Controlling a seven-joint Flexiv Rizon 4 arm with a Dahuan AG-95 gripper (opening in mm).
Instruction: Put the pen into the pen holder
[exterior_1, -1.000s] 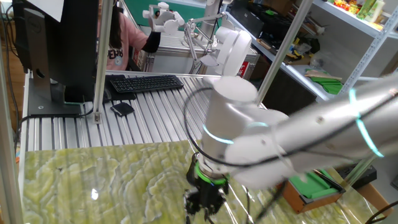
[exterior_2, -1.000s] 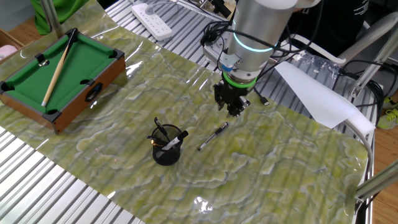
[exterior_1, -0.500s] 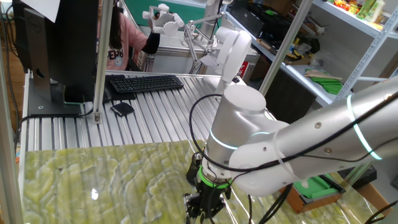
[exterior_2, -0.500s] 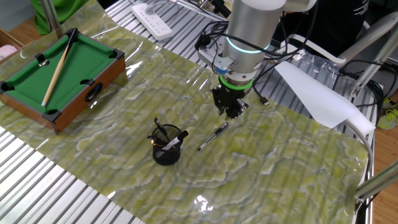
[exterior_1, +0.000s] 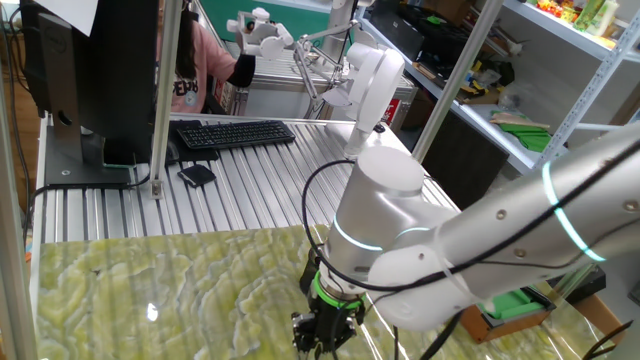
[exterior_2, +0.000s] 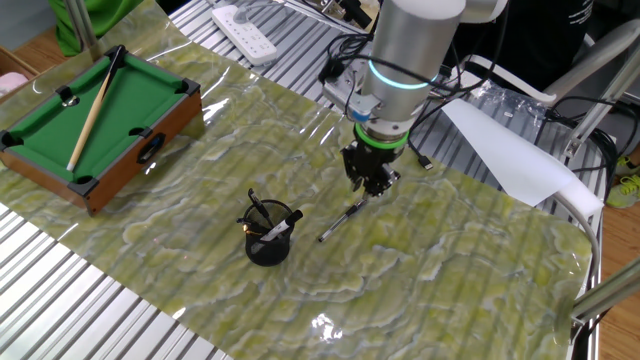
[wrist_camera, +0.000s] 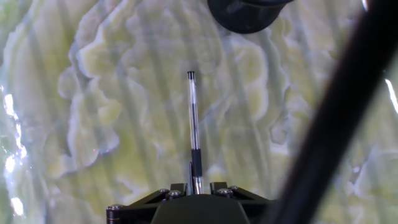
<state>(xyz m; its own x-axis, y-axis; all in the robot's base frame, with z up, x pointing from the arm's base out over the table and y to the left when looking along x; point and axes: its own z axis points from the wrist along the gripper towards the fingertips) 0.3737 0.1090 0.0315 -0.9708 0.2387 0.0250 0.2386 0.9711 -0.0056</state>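
The pen (exterior_2: 340, 222) lies flat on the green marbled mat, slanting from upper right to lower left. In the hand view the pen (wrist_camera: 193, 124) runs straight up from between the jaws toward the pen holder (wrist_camera: 245, 12). The pen holder (exterior_2: 268, 245), a black mesh cup with dark pens sticking out, stands just left of the pen. My gripper (exterior_2: 368, 188) hangs low over the pen's upper end. The gripper (wrist_camera: 196, 185) stands narrowly open astride that end, with a small gap on each side. In one fixed view the gripper (exterior_1: 322, 335) is at the bottom edge and the pen is hidden.
A wooden toy pool table (exterior_2: 160, 120) with a tan cue (exterior_2: 92, 110) sits at the left. A white power strip (exterior_2: 248, 20) and a white sheet (exterior_2: 510, 150) lie at the mat's far side. A black cable (wrist_camera: 336, 112) crosses the hand view. A keyboard (exterior_1: 235, 132) lies behind.
The gripper has come down and shifted slightly toward the pen's upper end, and its jaws have narrowed. The pen and holder have not moved.
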